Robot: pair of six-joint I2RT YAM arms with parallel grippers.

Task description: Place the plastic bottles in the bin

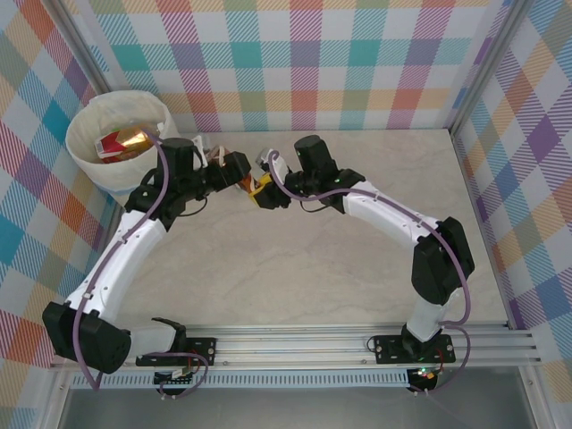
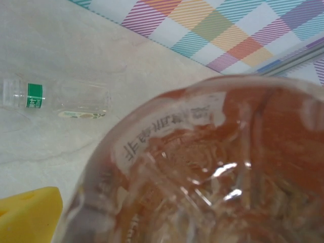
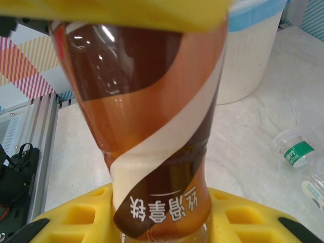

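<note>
Right gripper is clamped on the brown-label bottle, with its yellow pads on both sides of the body. It holds the bottle above the table, mid-rear, right against the left gripper.

Left gripper is fully spread. The bottle's base sits right up at its wrist camera. Can't tell if its fingers touch the bottle.

1 clear bottle with a green label lies on its side on the table, near the grippers and apart from both.

Bin stands at the far-left corner, just beyond the left arm. At least 2 bottles are inside: a red-label one and a gold-brown one.
</note>
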